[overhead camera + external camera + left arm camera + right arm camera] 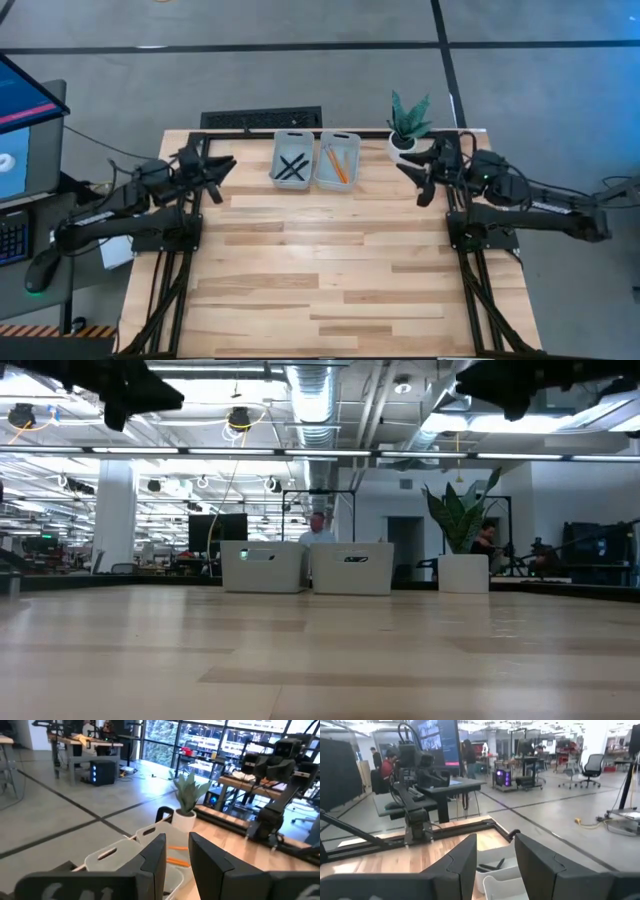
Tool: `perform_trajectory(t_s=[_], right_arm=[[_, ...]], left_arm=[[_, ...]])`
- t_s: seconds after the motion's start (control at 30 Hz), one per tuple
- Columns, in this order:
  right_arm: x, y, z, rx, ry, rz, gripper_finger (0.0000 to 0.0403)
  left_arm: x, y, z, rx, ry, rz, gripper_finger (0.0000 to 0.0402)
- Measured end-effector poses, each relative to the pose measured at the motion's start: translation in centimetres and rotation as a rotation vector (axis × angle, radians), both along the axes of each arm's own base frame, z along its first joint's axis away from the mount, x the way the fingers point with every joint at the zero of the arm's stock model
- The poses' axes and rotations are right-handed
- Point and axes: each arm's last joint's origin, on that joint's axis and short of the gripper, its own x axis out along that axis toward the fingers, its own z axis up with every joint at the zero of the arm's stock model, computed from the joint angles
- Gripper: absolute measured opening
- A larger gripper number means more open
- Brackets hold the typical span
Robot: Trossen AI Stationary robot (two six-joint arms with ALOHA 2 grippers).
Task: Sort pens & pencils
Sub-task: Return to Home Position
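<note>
Two grey trays stand side by side at the table's far edge. The black pens (291,169) lie crossed in the left tray (291,143). The orange pencils (337,163) lie in the right tray (342,141). My left gripper (217,172) hovers open above the table's far left part, left of the trays. My right gripper (421,180) hovers open at the far right, right of the trays. In the left wrist view the pencils (176,849) show past my fingers; in the right wrist view the pens (490,866) show inside their tray.
A small potted plant (408,127) stands at the far edge, close to my right gripper. A black strip (262,120) lies behind the trays. A desk with a monitor (25,120) is off the table's left. The wooden tabletop (330,270) stretches toward the near edge.
</note>
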Motion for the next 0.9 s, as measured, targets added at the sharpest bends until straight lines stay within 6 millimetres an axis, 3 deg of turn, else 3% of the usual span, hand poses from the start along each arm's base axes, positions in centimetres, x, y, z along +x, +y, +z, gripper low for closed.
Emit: perform_trajectory(t_s=[0.17,0.4,0.9], right_arm=[[-0.5,0.1,-2.9,0.003,-0.066,0.001,0.0157],[-1.7,0.6,-6.2,0.023,-0.203,0.017,0.0157],[-2.9,1.0,-9.7,-0.01,-0.23,0.027,0.0157]], left_arm=[[-0.1,0.0,-2.1,-0.021,0.004,0.001,0.0073],[-0.7,-0.2,-3.6,-0.007,-0.067,-0.001,0.0073],[-1.5,-0.5,-7.8,0.024,-0.09,-0.004,0.0073]])
